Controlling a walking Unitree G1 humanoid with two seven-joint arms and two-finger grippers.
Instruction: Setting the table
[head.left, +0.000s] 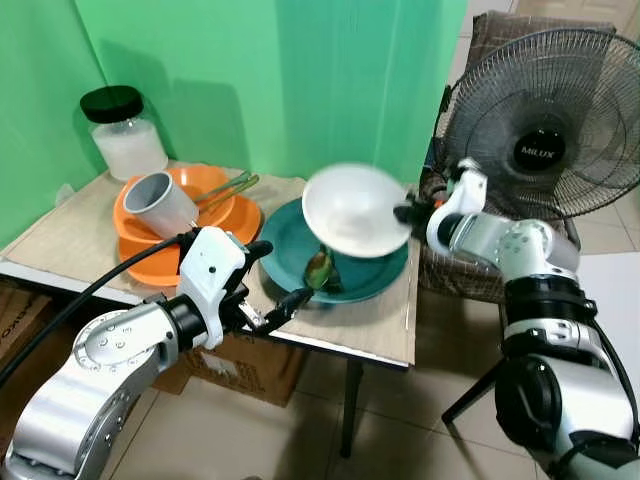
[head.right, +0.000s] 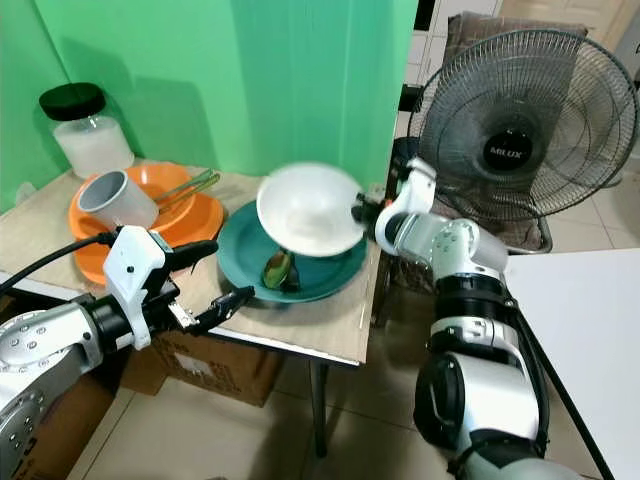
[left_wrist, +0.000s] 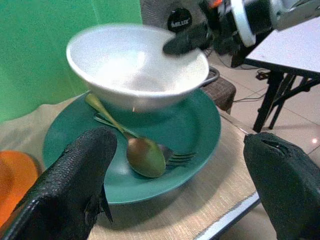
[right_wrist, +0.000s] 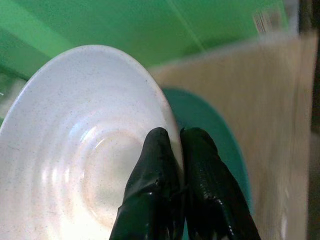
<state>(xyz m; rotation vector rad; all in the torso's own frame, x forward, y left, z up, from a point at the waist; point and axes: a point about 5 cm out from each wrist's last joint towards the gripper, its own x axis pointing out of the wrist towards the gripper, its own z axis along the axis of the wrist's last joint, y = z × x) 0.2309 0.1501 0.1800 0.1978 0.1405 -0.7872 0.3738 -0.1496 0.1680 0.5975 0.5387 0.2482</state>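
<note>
Green backdrop behind a small table (head.left: 390, 345) laid with a beige mat. Pinching the rim of a white bowl (head.left: 355, 210), right gripper (right_wrist: 177, 145), fingers clamped together with one inside the rim and one outside. Raised and tilted, that bowl, clear of the teal plate (head.left: 385, 275) just beneath the fingers. Lying on the plate below the bowl, a gold spoon (left_wrist: 142, 152) and a fork (left_wrist: 172, 156), the spoon's bowl overlapping the fork's tines. Hovering at the near table edge, left gripper (left_wrist: 180, 185), fingers spread wide apart, holding nothing, with the plate and cutlery straight ahead between the two fingertips. Beyond the left fingers and off to the robot's left, an orange plate (head.left: 150, 262) stacked with an orange bowl (head.left: 215, 185), a grey cup (head.left: 160, 203) tipped on its side in it, and more utensils (head.left: 232, 187) resting across the rim. Further back in the corner, a glass jar (head.left: 125, 135) with a black lid. Behind the right arm, a standing fan (head.left: 545, 125).
</note>
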